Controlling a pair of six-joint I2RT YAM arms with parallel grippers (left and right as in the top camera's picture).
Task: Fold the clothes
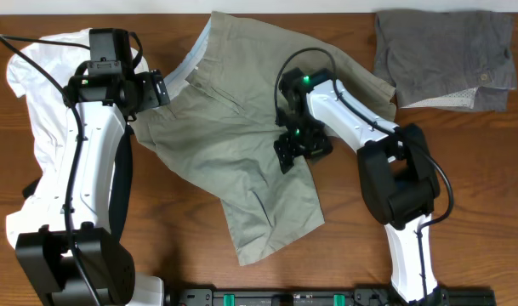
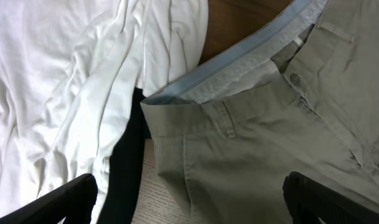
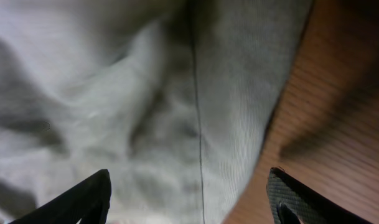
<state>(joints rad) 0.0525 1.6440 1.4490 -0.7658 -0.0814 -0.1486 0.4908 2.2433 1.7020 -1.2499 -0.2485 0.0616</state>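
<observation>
1. Two tools were at the khaki shorts [image 1: 233, 144], which lay opened out and wrinkled across the middle of the bench [image 1: 463, 178]. The waistband pointed far left and one leg reached toward the near edge.
2. I judged this to be the start of folding the shorts, since no fold had been made.
3. The right tool [image 1: 291, 153] sat low over the right edge of the near leg. Its fingers were spread, with a seam and the cloth's edge lying between them, and I saw nothing pinched.
4. The left tool [image 1: 154, 89] hovered at the left end of the waistband, fingers spread wide and holding nothing.
5. The next move, as I reckoned it, called for the right tool to close on the leg's edge and take cloth, not bare wood. The left tool would need to catch the waistband corner.
6. A white T-shirt [image 1: 37, 102] lay at the left, right beside that corner, and the left tool could have snagged it.
7. Darker grey shorts [image 1: 446, 55] lay far right, just beside the khaki's other leg, so a fold toward that side risked dragging them.
</observation>
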